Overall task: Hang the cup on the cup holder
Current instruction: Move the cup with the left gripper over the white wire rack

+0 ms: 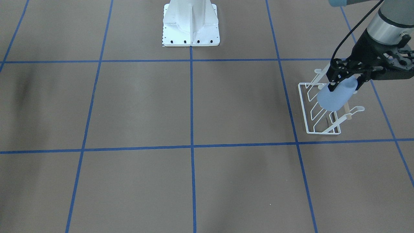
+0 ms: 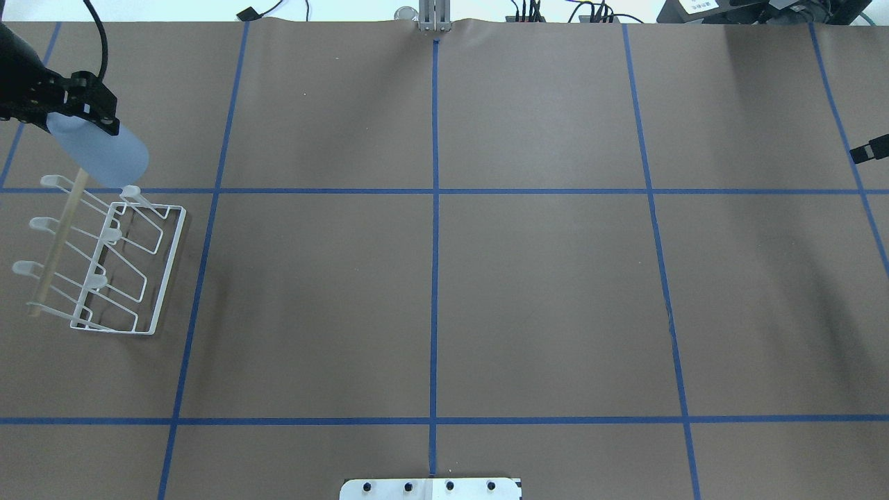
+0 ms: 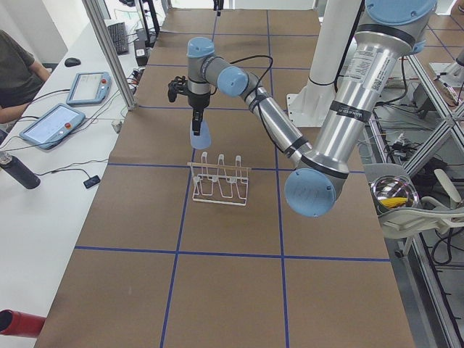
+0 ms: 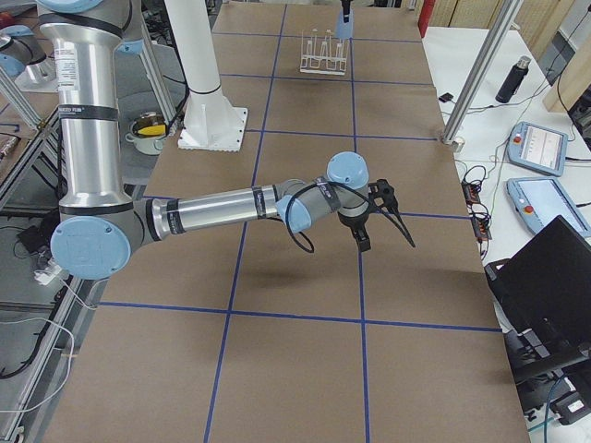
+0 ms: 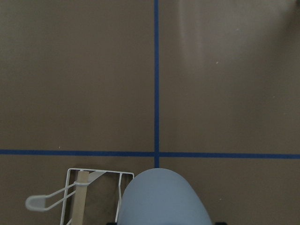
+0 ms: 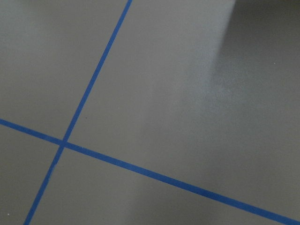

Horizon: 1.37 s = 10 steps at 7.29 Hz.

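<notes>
Matte brown table (image 2: pixel 542 278), smooth tapered cup (image 1: pixel 334 97), white wire cup holder (image 2: pixel 169 271)

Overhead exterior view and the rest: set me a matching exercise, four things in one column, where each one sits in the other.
Things:
1. cup
2. cup holder
3. wooden dowel
4. right tool

Places:
A. lies across the top of the rack
B. clamped in the left tool, off the table
C. stands on the table
D. at the table's far end from the rack

Pairs: 1-B, 2-C, 3-A, 4-D
</notes>
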Each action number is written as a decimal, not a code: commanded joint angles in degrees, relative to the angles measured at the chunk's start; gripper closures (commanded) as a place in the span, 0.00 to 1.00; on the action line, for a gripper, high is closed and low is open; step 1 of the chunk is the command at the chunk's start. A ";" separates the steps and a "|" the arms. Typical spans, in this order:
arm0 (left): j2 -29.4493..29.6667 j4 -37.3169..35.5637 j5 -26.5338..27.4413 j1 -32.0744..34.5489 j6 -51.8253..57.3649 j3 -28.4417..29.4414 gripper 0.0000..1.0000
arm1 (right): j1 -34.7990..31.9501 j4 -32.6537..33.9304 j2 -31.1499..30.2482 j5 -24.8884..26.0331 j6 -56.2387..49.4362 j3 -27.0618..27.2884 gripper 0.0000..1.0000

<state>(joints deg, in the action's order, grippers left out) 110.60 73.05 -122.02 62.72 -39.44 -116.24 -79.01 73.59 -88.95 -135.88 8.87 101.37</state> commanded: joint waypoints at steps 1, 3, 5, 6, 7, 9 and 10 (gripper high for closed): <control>0.76 -0.54 -0.06 -0.67 0.68 3.47 1.00 | -0.35 3.14 -0.08 0.18 -2.02 1.46 0.00; 0.85 0.07 -2.68 -0.67 0.77 4.44 1.00 | -0.35 3.32 0.09 0.09 -1.93 1.64 0.00; 0.67 0.51 -2.87 -0.93 0.68 5.32 1.00 | -0.35 3.32 0.00 -0.35 -1.93 1.64 0.00; 0.15 0.95 -2.96 -1.36 0.68 5.33 1.00 | -0.35 3.32 0.00 -0.44 -1.84 1.64 0.00; 0.23 0.95 -3.05 -1.89 0.68 5.67 1.00 | -0.35 3.32 0.00 -0.44 -1.49 1.55 0.00; 0.05 4.09 -3.05 -1.98 0.51 7.77 1.00 | -0.26 3.32 0.09 -0.53 -1.49 1.64 0.00; -0.12 5.86 -3.39 -1.98 0.68 9.35 1.00 | -0.26 3.32 0.09 -0.53 -1.49 1.64 0.00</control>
<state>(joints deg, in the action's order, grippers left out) 110.68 76.66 -125.12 60.78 -38.83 -108.71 -79.29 76.90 -88.89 -136.37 7.36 102.99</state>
